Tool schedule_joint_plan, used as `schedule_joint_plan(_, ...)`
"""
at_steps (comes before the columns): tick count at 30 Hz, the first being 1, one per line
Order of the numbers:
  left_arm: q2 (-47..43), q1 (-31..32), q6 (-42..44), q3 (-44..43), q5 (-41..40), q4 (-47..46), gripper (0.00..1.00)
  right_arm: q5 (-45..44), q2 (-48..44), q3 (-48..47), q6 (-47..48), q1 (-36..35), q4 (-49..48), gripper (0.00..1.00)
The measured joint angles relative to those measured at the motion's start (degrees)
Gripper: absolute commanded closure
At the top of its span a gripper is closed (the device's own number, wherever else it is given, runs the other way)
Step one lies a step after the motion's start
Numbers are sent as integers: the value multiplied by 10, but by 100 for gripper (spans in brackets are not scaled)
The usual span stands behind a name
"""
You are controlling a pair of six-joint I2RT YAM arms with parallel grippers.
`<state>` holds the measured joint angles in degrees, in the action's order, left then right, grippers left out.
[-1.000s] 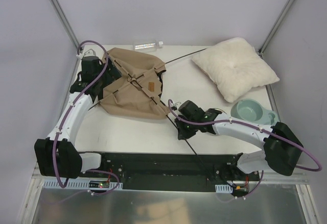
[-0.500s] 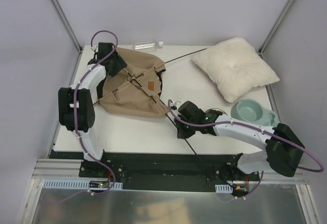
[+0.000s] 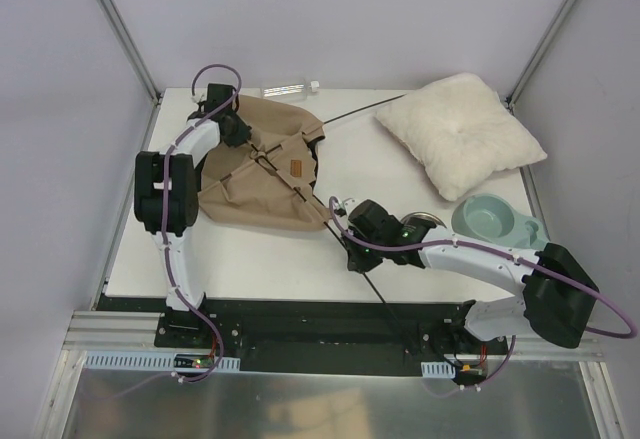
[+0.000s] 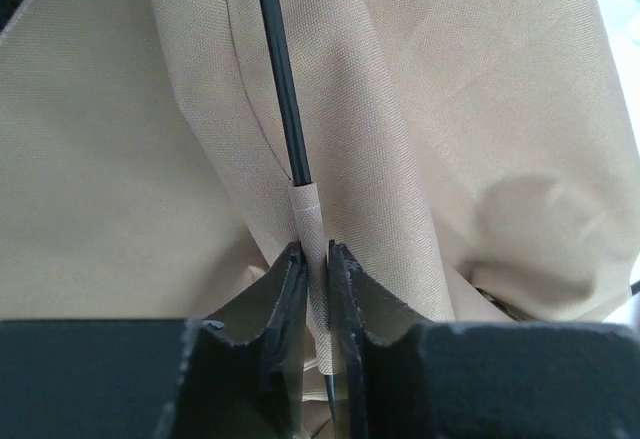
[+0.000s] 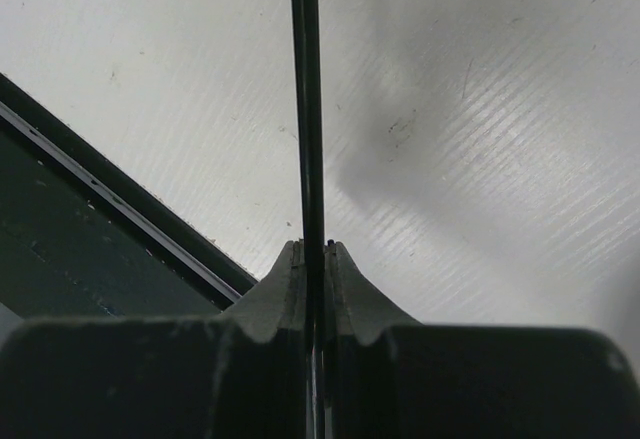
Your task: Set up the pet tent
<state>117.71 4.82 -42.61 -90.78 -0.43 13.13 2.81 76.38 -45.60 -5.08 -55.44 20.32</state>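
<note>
The pet tent (image 3: 262,174) lies collapsed on the left half of the table, tan fabric with a brown label (image 3: 295,168) and crossed black poles. My left gripper (image 3: 237,131) is at its back left corner. In the left wrist view the left gripper (image 4: 317,251) is shut on the tan sleeve (image 4: 310,214) from which a black pole (image 4: 280,79) emerges. My right gripper (image 3: 357,256) is in front of the tent. In the right wrist view the right gripper (image 5: 315,247) is shut on a thin black pole (image 5: 305,109) running towards the table's front edge.
A fluffy off-white pillow (image 3: 460,134) lies at the back right, with a teal pet bowl (image 3: 490,219) in front of it. A small clear plastic item (image 3: 288,89) sits at the back edge. The dark front rail (image 5: 60,259) borders the white table (image 5: 480,159).
My left arm has swung from the table's left side onto the tent's back left corner, and its gripper has gone from open to shut on the pole sleeve. The right arm has barely moved.
</note>
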Motion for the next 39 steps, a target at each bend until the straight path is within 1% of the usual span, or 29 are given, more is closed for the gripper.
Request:
schedule_joint_plan(1, 4, 1, 0, 0, 3, 0, 100, 0, 0, 0, 0, -1, 0, 100)
schedule_joint_plan(11, 8, 11, 8, 3, 16, -7, 100, -1, 2, -3, -5, -10, 9, 100)
schedule_joint_plan(18, -37, 23, 13, 45, -2, -31, 100, -14, 2, -34, -19, -17, 70, 100)
schedule_joint_plan(23, -69, 23, 13, 55, -12, -35, 100, -25, -10, -54, -32, -18, 96, 100)
schedule_joint_plan(26, -90, 23, 13, 55, -13, -34, 100, -28, -33, -59, -40, -18, 100, 100)
schedule_joint_plan(33, -128, 28, 12, 34, 4, -10, 100, -42, -134, -69, -63, -18, 111, 100)
schedule_joint_plan(39, -128, 62, 12, -13, 36, 22, 100, -67, -238, -72, -83, -19, 132, 100)
